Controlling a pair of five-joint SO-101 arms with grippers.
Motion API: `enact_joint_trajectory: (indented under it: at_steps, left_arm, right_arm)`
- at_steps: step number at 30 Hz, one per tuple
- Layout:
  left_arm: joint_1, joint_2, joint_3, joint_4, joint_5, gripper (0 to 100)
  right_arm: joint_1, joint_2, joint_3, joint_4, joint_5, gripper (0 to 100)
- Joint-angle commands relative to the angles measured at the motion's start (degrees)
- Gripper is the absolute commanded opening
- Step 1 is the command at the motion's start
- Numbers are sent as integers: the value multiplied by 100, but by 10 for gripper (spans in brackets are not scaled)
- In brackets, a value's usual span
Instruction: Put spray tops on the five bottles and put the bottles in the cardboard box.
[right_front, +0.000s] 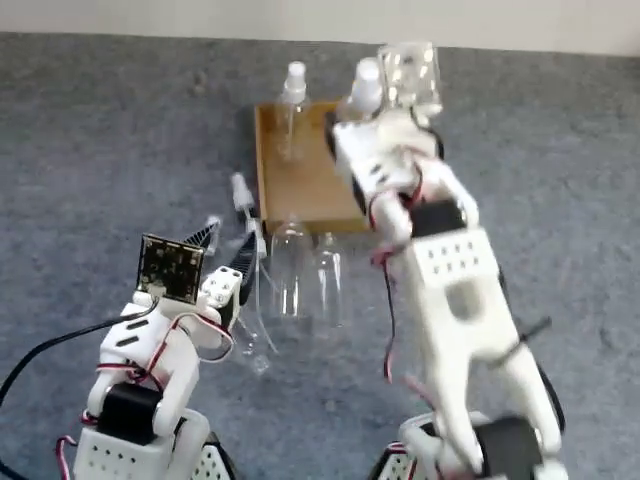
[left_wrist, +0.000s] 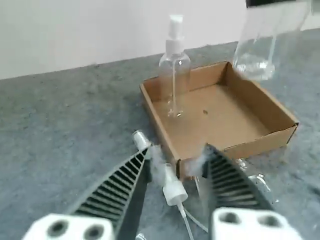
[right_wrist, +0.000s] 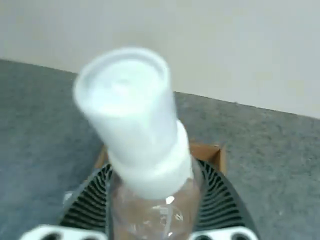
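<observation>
The cardboard box (right_front: 318, 205) (left_wrist: 260, 107) sits on the grey carpet, and one clear bottle with a spray top (right_front: 293, 108) (left_wrist: 174, 70) stands inside it. My right gripper (right_front: 385, 125) (right_wrist: 155, 212) is shut on a second clear bottle (right_front: 410, 72) (right_wrist: 150, 210) (left_wrist: 257, 45) with a white spray top (right_wrist: 131, 112), tilted above the box's far right corner. My left gripper (right_front: 228, 248) (left_wrist: 172, 162) is open, well above the carpet just in front of the box. A loose spray top (left_wrist: 170, 186) lies between its fingers.
Two clear bottles without tops (right_front: 290, 265) (right_front: 328, 280) rest on the carpet in front of the box. Another loose spray top (right_front: 241, 192) (left_wrist: 141, 140) lies left of the box, and thin dip tubes (right_front: 262, 345) trail near the left arm.
</observation>
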Motion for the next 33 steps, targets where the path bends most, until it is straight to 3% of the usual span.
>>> enact_joint_trajectory:
  at_steps: [1, 11, 27, 33]
  left_arm:
    - [-242, -31, 40, -360, -18, 98]
    - [-470, -31, 57, -484, 9, 101]
    - [-470, -22, 57, -484, 9, 101]
    - [-470, -22, 57, -484, 0, 101]
  right_arm:
    - [189, 1279, -1402, -215, 114, 3]
    - [268, 3688, -3626, -505, 105, 3]
    - [479, 5182, -3767, -1288, 97, 3]
    - [479, 5235, -3767, -1393, -255, 3]
